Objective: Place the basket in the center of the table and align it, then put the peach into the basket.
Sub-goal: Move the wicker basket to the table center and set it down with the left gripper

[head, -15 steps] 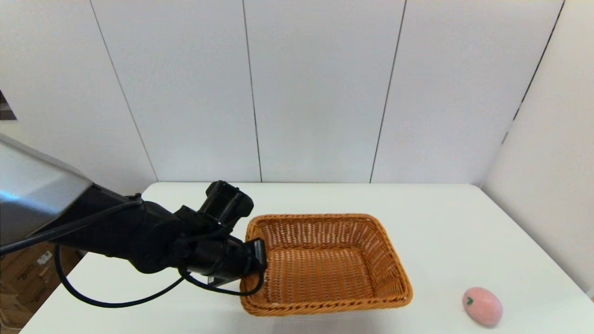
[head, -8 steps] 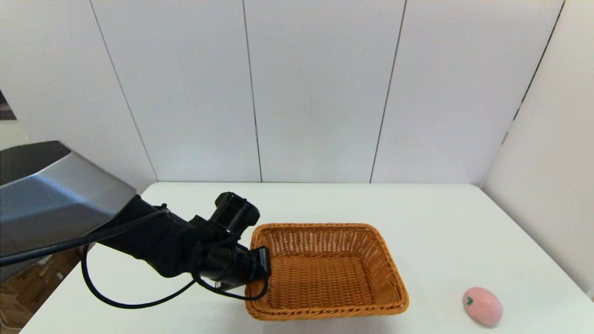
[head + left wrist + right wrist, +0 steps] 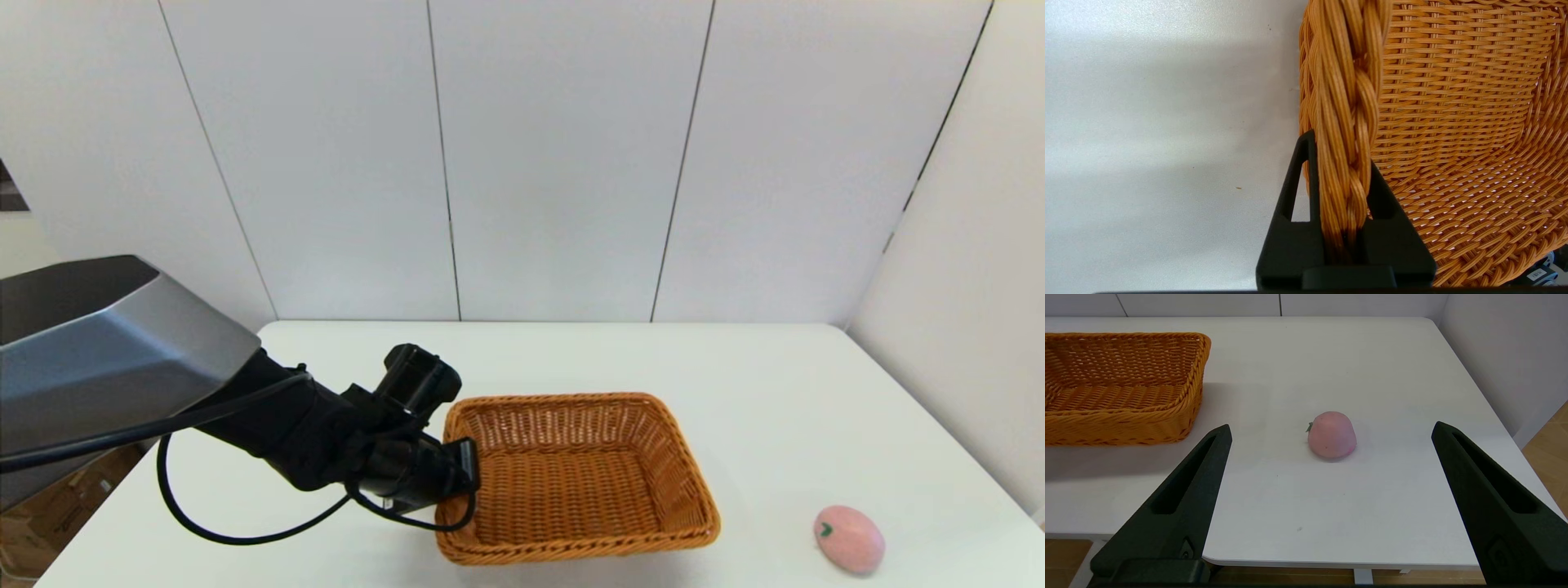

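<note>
Wicker basket: orange-brown woven tray (image 3: 584,478), rim clamped by left tool (image 3: 1345,196), being centred on bench.
Next: release; right tool (image 3: 1331,506), spread apart, takes pink egg-shaped peach (image 3: 849,539).

Head camera looks down across the table (image 3: 784,392), the left wrist camera sits tight against the basket (image 3: 1453,102) rim, and the right wrist camera hangs back off the near edge, sharing basket and peach (image 3: 1332,435) with the head view.
</note>
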Available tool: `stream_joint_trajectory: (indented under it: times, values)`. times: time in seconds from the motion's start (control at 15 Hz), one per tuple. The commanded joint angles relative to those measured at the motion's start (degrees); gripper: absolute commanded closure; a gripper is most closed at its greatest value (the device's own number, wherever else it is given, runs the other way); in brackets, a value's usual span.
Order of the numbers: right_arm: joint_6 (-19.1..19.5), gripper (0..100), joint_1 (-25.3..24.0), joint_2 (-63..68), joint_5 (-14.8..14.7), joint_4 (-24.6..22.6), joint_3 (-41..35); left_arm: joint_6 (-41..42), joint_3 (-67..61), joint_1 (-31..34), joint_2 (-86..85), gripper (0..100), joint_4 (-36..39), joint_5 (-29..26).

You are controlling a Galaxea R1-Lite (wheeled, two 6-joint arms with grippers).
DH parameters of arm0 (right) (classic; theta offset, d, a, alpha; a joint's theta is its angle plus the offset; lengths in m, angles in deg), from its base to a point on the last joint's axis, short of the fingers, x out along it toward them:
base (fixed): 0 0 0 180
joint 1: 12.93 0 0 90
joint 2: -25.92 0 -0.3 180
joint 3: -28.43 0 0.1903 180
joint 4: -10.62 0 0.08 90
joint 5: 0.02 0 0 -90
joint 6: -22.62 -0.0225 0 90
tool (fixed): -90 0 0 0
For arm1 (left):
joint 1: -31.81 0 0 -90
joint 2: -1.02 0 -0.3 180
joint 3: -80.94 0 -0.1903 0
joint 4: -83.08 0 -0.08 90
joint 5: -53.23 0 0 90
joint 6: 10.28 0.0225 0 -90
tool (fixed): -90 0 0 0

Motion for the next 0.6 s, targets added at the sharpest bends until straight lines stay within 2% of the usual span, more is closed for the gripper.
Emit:
stream_joint_trajectory:
  times: [0.07,0.6]
  values:
    - [0.0,0,0.0,0.0,0.0,0.0,0.0,0.6,0.0,0.3,-0.6,100,0.0,0.0]
    - [0.0,0,0.0,0.0,0.0,0.0,0.0,3.2,0.3,2.6,-1.5,100,0.0,-0.1]
